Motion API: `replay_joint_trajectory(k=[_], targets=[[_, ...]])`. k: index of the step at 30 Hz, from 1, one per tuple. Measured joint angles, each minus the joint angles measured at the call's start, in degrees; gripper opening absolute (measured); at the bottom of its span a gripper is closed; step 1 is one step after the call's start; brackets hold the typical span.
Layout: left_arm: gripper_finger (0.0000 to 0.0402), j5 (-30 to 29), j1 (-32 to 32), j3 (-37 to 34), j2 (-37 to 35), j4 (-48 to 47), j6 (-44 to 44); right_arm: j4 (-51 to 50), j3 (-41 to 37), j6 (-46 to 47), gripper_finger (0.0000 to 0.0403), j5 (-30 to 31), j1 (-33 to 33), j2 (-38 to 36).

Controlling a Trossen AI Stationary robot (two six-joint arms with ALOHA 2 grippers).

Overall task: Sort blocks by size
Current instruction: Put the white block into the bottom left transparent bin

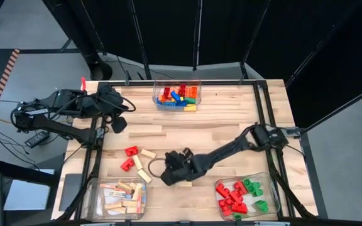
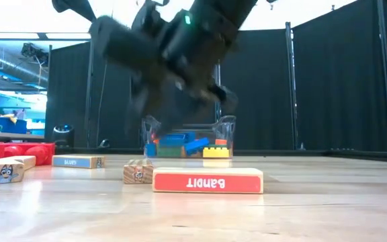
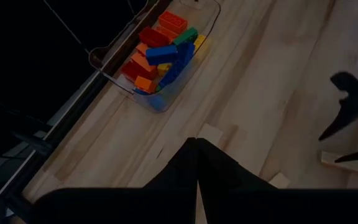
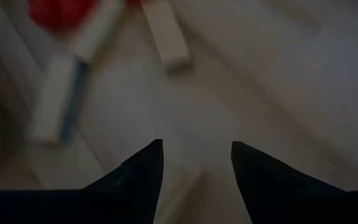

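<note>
Wooden bar (image 2: pixel 207 180) lies nearest, under right gripper (image 4: pixel 194 155), jaws apart, empty. Pick step; next: lower, close. Loose blocks (image 1: pixel 137 161) at 7 o'clock on surface (image 1: pixel 219 119). Left gripper (image 3: pixel 196 163) closed, parked at 10.

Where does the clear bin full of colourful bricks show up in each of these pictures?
High view: the bin of colourful bricks sits at the table's far edge, top centre.
Low view: the same bin stands mid-picture, far behind the wooden bar printed in red and partly behind the blurred right gripper.
Left wrist view: upper middle, beyond the shut left gripper.
Right wrist view: not in it.
Shared landmark: the pale wooden table.
</note>
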Motion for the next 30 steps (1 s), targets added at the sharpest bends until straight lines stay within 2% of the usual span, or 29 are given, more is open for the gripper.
replay_joint_trajectory(k=[5,9,14,17,20,27,30], targets=[[0.0013,0.2,0.0,0.0,0.0,0.0,0.0,1.5,0.2,6.8,0.0195,-3.3,1.6,4.5],[0.0013,0.4,0.0,0.0,0.0,-0.1,-0.4,2.4,0.3,7.7,0.0193,-3.6,1.8,6.3],[0.0013,0.8,0.0,0.0,0.0,0.0,-0.5,-2.7,0.5,12.0,0.0175,-4.2,1.7,6.4],[0.0013,0.8,0.0,0.0,0.0,0.0,-0.5,-5.0,0.5,8.9,0.0135,-5.4,1.3,6.1],[0.0013,0.8,0.0,0.0,0.0,0.0,-0.5,-5.7,0.5,6.1,0.0071,-7.1,1.0,6.1],[0.0013,0.8,0.0,0.0,0.0,-0.1,-0.5,-7.4,0.1,-2.6,0.0074,-7.7,-1.1,3.5],[0.0013,0.8,0.0,0.0,0.0,-0.1,-0.5,-11.9,-0.7,-9.3,0.0074,-5.3,-4.2,0.4]])
